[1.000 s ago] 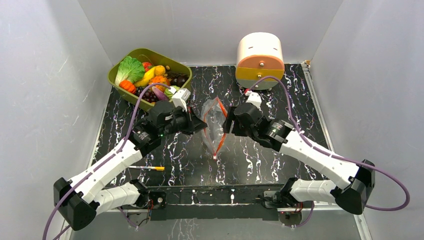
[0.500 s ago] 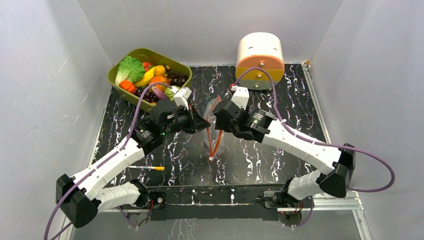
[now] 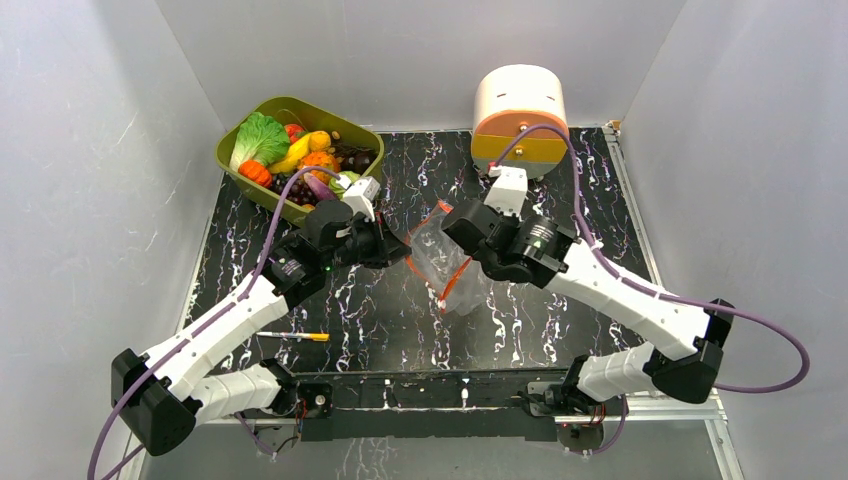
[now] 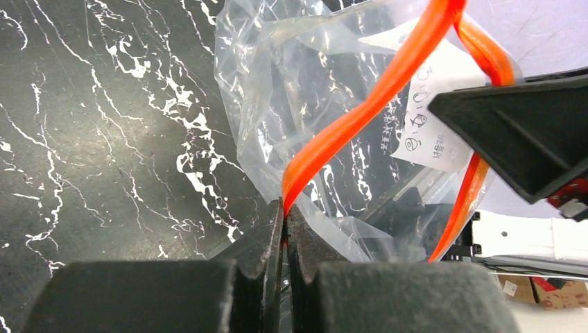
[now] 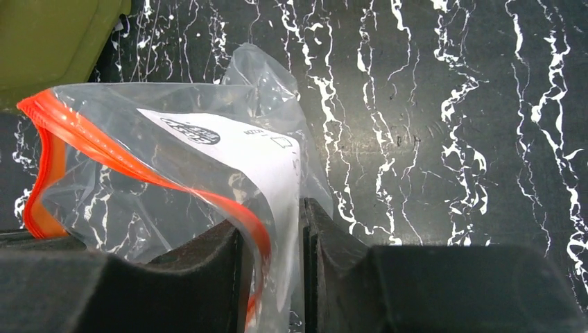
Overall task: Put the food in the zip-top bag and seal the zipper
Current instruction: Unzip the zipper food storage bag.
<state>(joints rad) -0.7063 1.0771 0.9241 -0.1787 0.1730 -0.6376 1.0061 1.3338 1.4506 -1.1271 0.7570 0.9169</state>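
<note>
Zip-top bag (image 3: 438, 258) strung between our two arms, over the middle of the black marbled desk (image 3: 600, 200).
Its orange zipper (image 4: 360, 104) runs out of the left fingers (image 4: 263, 243), which are pressed together on the middle of one mouth edge; the right fingers (image 5: 333, 243) stand close on either side of the opposite mouth edge, film and strip between them, and we cannot tell whether they pinch it; the food, lettuce (image 3: 260, 138) among it, lies in the olive-green bin (image 3: 345, 117) at the desk's far left, apart from the bag.
</note>
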